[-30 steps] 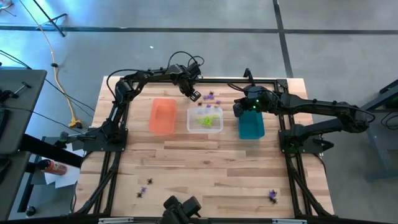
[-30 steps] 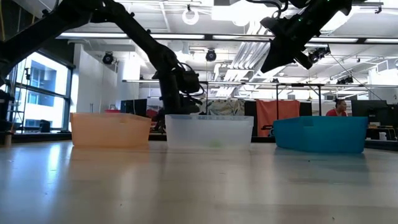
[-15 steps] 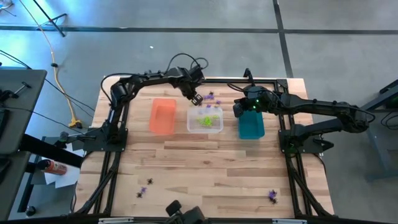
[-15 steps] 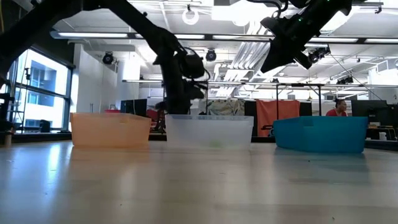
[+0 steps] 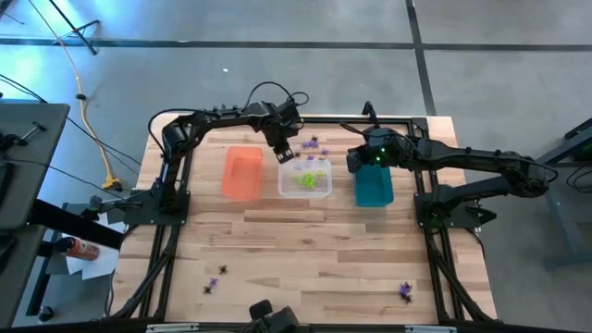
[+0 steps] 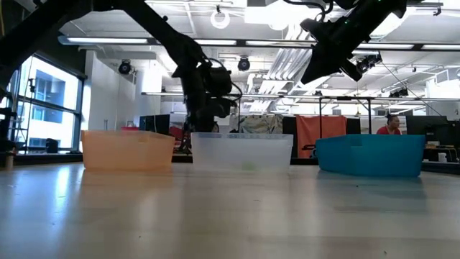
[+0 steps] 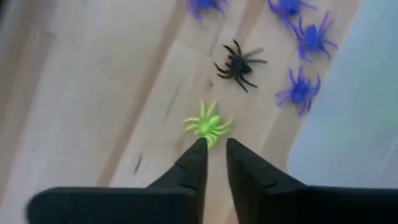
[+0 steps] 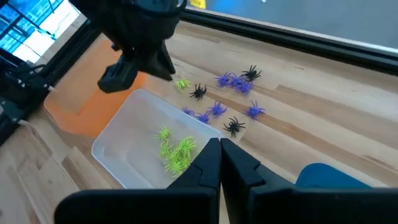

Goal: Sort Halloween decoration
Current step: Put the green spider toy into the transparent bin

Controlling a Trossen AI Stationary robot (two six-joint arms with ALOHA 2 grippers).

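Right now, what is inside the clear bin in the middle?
The clear bin holds a small heap of lime green spiders; no purple or black ones show in it.

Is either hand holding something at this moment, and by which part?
Nothing is clearly held. The left hand has its tips a little above the small lime green plastic spider on the table, slightly parted. The right hand is shut and empty.

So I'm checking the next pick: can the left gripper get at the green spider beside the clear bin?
Probably yes. The left gripper is a little above the green spider, jaws slightly parted, with bare wood around it; the black spider lies apart.
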